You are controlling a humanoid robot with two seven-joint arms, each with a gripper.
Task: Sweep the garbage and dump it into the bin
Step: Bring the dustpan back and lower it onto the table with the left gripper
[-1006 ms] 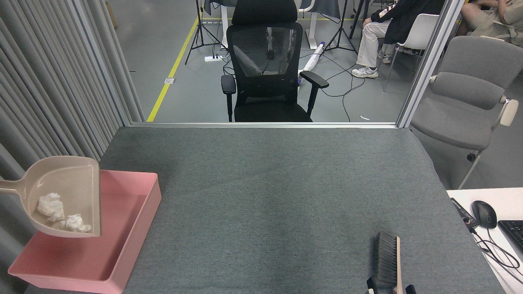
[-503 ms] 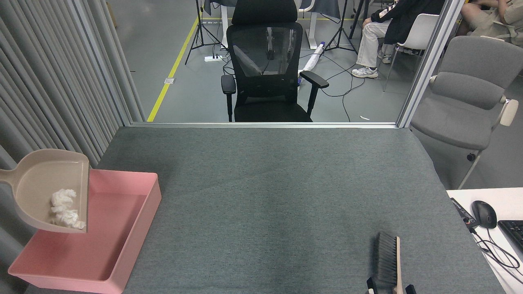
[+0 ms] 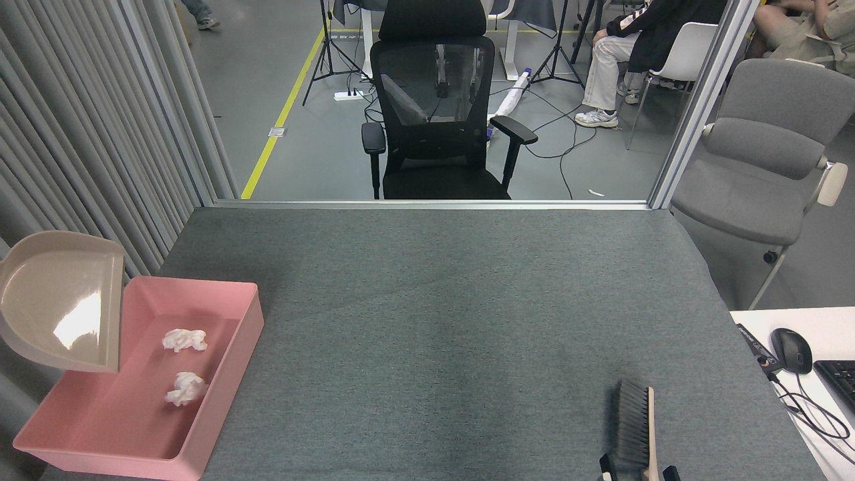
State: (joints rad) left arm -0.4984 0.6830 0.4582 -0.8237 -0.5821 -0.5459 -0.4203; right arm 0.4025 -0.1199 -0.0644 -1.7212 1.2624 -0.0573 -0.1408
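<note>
Table (image 3: 467, 314) is sitting unchanged, grey felt top filling most of the head view. Black chair (image 3: 437, 113) is standing behind its far edge, grey chair (image 3: 768, 167) off to the right, neither having moved. A seated person (image 3: 628, 47) is showing at top right, same as before; a foot (image 3: 200, 17) is now showing at top left that was not there a second ago

Bin (image 3: 230, 347) is resting at the table's left front corner, same spot as earlier

Dustpan (image 3: 63, 300) is hanging over the bin's left wall, tilted steeply with its open mouth facing right and down toward the bin. Compared with a second ago it is sitting higher and further left, tipped over more, and now showing an empty glossy inside. Its handle is running off the left edge

Brush (image 3: 634, 427) is lying near the front right of the table, bristles to the left, position unchanged. Dark parts of the right gripper (image 3: 638, 471) are peeking in at the bottom edge around the brush handle; too little is showing to tell whether it is gripping or spread. Left gripper is out of frame, so its state is not showing either

Garbage: both wads have left the dustpan and are now lying on the bin floor. Far wad (image 3: 184, 340) is sitting toward the middle, near wad (image 3: 186, 389) just in front of it, the two apart and not touching

Mouse (image 3: 791, 351) and keyboard (image 3: 840, 381) are sitting on the white desk at right, unchanged
</note>
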